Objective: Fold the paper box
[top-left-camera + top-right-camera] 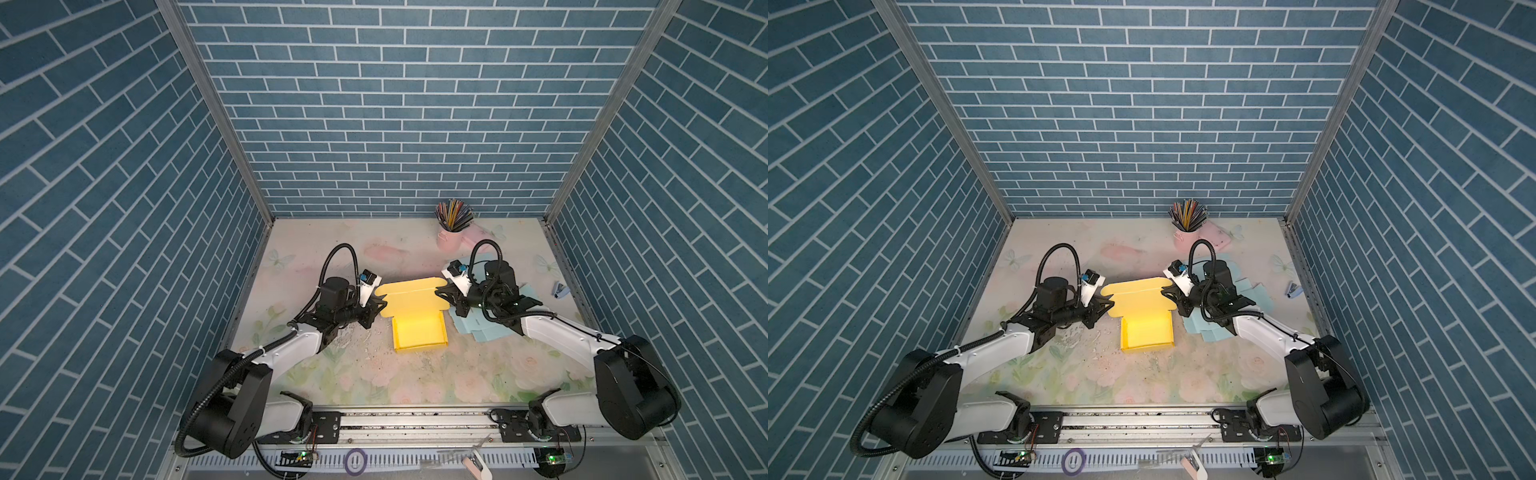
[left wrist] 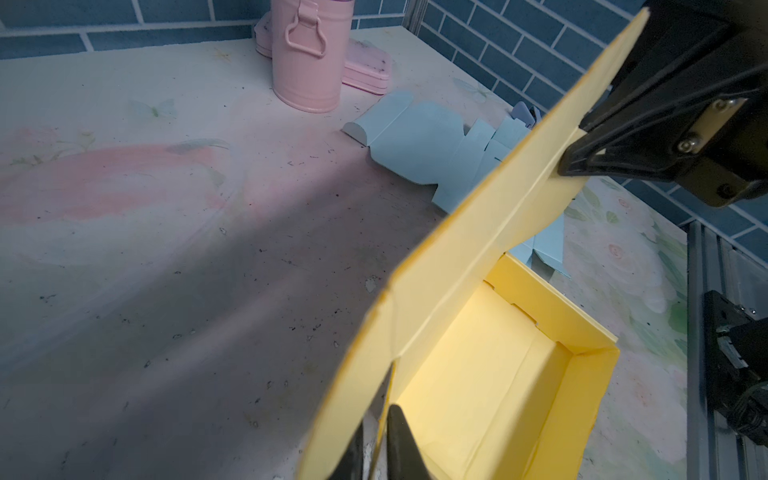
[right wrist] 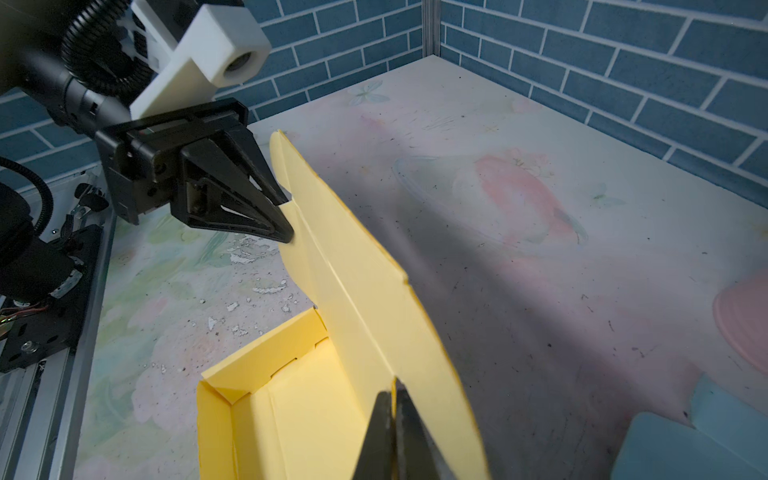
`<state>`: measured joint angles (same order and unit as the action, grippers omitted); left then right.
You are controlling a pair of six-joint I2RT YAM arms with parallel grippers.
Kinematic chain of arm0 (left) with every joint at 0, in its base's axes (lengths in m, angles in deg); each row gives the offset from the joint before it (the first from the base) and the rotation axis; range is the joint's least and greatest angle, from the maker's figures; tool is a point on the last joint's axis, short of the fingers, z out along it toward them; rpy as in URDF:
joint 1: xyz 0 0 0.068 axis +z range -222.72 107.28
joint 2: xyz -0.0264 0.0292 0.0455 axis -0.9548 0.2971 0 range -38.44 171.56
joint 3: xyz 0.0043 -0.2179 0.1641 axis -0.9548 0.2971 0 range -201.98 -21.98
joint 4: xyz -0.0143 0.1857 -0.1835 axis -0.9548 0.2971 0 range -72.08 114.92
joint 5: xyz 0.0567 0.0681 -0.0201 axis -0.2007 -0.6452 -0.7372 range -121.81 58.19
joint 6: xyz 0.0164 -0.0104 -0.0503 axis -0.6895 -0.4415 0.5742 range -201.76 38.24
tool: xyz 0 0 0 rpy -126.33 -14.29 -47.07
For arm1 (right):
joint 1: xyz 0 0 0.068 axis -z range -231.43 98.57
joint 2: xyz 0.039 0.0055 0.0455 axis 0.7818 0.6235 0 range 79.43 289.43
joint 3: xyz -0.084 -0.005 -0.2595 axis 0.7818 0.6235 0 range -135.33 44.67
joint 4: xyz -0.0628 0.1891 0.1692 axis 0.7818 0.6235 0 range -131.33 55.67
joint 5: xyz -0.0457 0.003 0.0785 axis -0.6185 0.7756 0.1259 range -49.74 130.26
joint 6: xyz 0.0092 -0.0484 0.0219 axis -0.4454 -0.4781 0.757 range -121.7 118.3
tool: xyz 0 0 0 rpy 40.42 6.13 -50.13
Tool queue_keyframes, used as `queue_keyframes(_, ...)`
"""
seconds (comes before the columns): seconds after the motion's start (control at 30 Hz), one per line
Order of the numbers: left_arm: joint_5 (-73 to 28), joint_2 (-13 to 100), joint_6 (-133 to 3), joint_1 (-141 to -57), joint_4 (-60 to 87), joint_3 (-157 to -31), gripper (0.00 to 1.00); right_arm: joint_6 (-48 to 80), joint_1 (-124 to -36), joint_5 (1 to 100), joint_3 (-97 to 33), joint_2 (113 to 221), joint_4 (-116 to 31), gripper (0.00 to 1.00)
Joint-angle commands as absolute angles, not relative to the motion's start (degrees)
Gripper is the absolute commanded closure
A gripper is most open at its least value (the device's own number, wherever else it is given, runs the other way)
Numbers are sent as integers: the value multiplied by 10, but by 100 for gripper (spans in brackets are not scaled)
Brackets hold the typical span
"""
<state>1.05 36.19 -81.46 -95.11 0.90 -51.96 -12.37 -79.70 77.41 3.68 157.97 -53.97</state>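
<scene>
Yellow card is between gripper fingers at both ends: the left gripper (image 3: 286, 220) is still closing on one end flap of the raised lid (image 1: 409, 296), and the right gripper (image 2: 567, 160) is clenched on the opposite flap. The paper box (image 1: 419, 334) sits in the middle of the table (image 1: 374, 249) between the arms, its tray open upward. Pale blue card blanks (image 1: 478, 330) lie under the right arm, just beside the tray. A pink can (image 1: 448, 240) stands at the back. Its coloured sticks (image 1: 1187, 214) show only in the top views, while the left wrist view gives its handle and a pink case (image 2: 368, 72) just behind it.
</scene>
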Motion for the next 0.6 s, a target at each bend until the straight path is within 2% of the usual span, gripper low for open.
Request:
queue_keyframes(0.0,-2,354,-825,-955,17,-529,90,-117,-801,759,22,1579,-526,100)
queue_keyframes(0.07,-4,348,-825,-955,21,-529,91,-114,-803,751,22,1573,-520,100)
queue_keyframes(0.23,-16,328,-838,-958,49,-537,92,-96,-815,699,24,1545,-490,83)
queue_keyframes(0.4,-27,314,-848,-964,57,-535,94,-92,-824,644,16,1542,-452,84)
queue_keyframes(0.57,-34,315,-855,-968,61,-535,94,-95,-831,630,-5,1560,-427,87)
